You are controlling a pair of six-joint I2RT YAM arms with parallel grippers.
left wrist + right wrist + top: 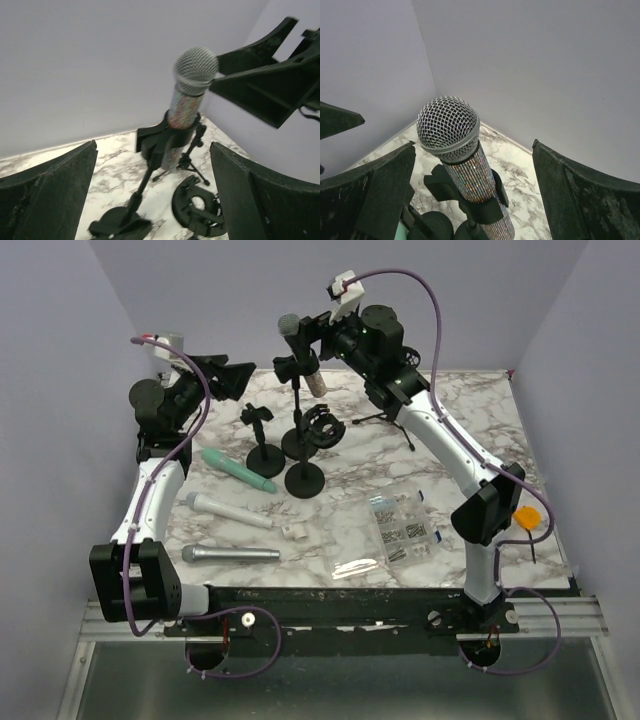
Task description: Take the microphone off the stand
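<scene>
A microphone point(301, 348) with a silver mesh head and glittery body stands upright in the clip of a black stand point(303, 472) at the back of the marble table. My right gripper point(313, 332) is open beside the microphone's head, its jaws to either side and not touching. In the right wrist view the microphone point(462, 155) sits between my open fingers point(375, 200) in its clip point(482, 205). My left gripper point(245, 373) is open and empty, to the left of the stand. In the left wrist view the microphone point(190, 95) lies ahead, beyond my fingers point(260, 200).
On the table lie a mint microphone point(238, 470), a white one point(225, 510) and a silver one point(230, 554). A short stand point(262, 445), a round shock mount point(322, 428) and a small tripod point(385, 415) stand near the stand's base. A clear box of parts point(395, 530) lies front right.
</scene>
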